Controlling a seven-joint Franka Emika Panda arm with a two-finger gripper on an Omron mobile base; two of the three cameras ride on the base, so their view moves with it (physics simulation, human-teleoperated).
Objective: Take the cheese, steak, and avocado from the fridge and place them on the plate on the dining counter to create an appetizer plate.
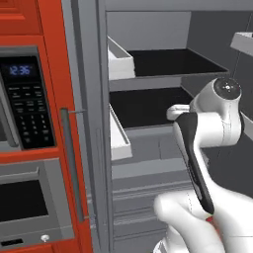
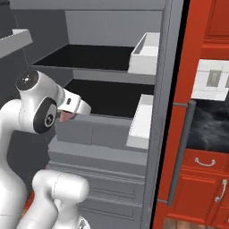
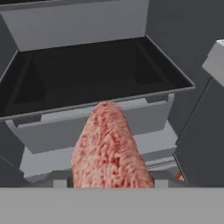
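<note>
Clamped, seemingly, between the gripper fingers: pink marbled raw steak slab, long axis pointing straight out from the hand toward the tall grey fridge's black shelves.

You are seeing blue digits glowing 12:36 on the microwave's clock display, small white lettering sitting on the keypad buttons below it and staying too blurred for reading, nothing else showing legible text
</note>
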